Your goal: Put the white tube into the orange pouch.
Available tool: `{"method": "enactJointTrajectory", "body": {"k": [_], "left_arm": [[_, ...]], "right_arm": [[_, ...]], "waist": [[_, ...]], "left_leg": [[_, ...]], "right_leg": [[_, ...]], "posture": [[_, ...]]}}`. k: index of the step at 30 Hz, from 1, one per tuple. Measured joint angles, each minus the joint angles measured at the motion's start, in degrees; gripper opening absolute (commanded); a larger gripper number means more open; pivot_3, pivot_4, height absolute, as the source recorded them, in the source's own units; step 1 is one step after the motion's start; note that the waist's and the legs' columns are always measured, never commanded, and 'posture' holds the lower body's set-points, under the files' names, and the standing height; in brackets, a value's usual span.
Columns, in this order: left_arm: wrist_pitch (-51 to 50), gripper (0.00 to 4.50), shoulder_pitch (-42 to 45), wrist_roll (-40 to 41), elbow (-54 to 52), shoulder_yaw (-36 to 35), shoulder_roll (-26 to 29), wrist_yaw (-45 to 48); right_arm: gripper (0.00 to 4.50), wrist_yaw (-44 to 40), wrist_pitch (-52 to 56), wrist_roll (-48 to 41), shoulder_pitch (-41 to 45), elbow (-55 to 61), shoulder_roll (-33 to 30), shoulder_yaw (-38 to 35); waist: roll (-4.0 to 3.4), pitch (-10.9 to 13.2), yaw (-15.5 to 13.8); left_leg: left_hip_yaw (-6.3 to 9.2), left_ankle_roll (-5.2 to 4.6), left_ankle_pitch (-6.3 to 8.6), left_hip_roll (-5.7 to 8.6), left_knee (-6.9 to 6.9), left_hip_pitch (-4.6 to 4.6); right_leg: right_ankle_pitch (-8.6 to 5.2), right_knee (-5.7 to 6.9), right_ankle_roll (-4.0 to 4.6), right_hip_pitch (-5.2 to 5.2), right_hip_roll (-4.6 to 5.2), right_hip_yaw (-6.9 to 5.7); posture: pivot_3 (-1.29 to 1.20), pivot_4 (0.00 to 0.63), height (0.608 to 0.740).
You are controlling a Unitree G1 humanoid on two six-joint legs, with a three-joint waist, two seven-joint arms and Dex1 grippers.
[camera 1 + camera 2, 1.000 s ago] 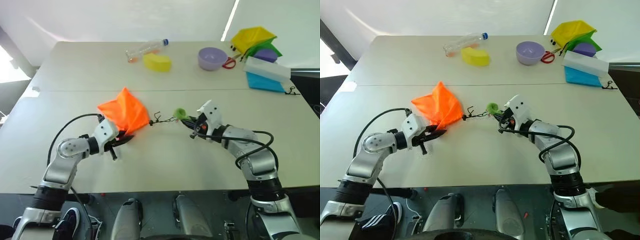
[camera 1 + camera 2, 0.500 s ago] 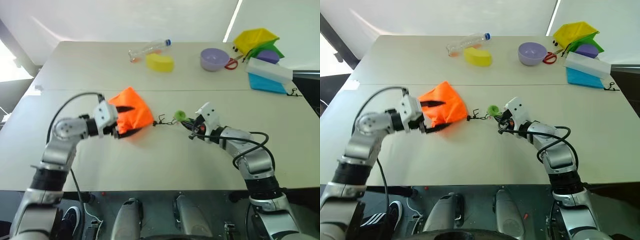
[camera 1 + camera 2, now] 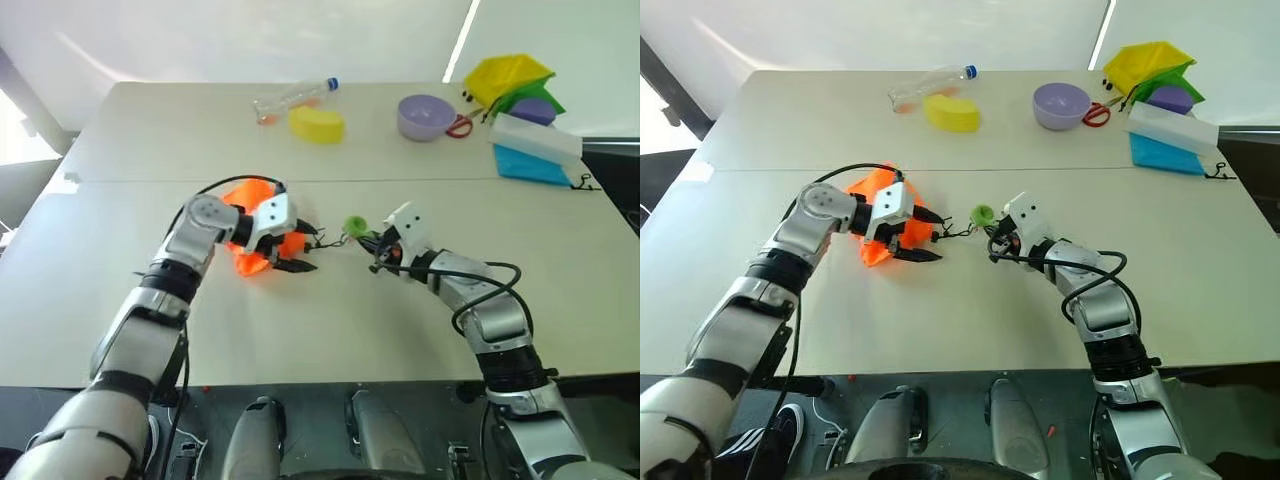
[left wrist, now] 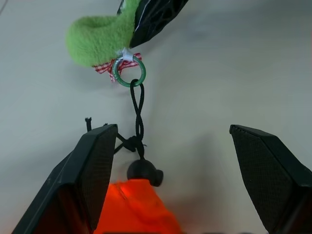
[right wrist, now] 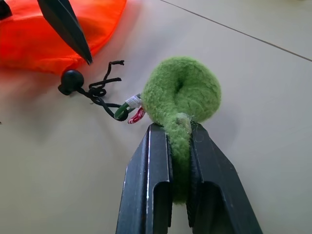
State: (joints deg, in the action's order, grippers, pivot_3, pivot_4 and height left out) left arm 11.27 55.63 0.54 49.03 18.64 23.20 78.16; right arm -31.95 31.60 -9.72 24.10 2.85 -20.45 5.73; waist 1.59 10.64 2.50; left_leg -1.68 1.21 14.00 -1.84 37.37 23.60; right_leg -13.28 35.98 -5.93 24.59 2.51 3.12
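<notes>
the orange pouch (image 3: 880, 228) lies crumpled on the table (image 3: 970, 310), partly hidden behind the left gripper (image 3: 922, 235). that gripper sits at the pouch's cord end with its two black fingers spread wide, holding nothing. a dark cord (image 4: 138, 117) runs from the pouch to a small green ring (image 4: 129, 72). the ring hangs on a fuzzy green loop (image 5: 183, 92). the right gripper (image 5: 179, 146) is pinched tight on that loop. the white tube lies at the back right of the table, on the blue pouch. far back are a clear bottle (image 3: 930, 84), a yellow sponge (image 3: 951, 111) and a purple bowl (image 3: 1063, 104).
</notes>
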Motion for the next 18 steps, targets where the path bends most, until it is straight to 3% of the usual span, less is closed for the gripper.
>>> {"method": "enactJointTrajectory", "body": {"k": [8, 18], "left_arm": [[8.2, 3.93, 7.0, -6.7, 13.7, 1.5, -1.2, 0.4], [10.6, 3.93, 9.9, -9.7, 19.6, 1.1, -2.0, -0.7]], "right_arm": [[0.00, 1.2, -0.9, 0.5, 0.0, -0.5, 1.0, 0.1], [0.00, 1.7, -1.4, 0.7, 0.0, -0.9, 1.4, 0.2]], "waist": [[0.00, 0.0, -0.1], [0.00, 0.0, -0.1]], "left_leg": [[0.07, 0.00, 0.00, 0.00, -0.02, 0.01], [0.09, 0.00, 0.00, 0.00, 0.01, 0.03]], "right_leg": [[0.01, 0.04, -0.01, 0.03, -0.04, -0.01], [0.01, 0.08, -0.04, 0.03, -0.03, -0.02]], "posture": [[0.00, 0.150, 0.740], [0.00, 0.150, 0.740]]}}
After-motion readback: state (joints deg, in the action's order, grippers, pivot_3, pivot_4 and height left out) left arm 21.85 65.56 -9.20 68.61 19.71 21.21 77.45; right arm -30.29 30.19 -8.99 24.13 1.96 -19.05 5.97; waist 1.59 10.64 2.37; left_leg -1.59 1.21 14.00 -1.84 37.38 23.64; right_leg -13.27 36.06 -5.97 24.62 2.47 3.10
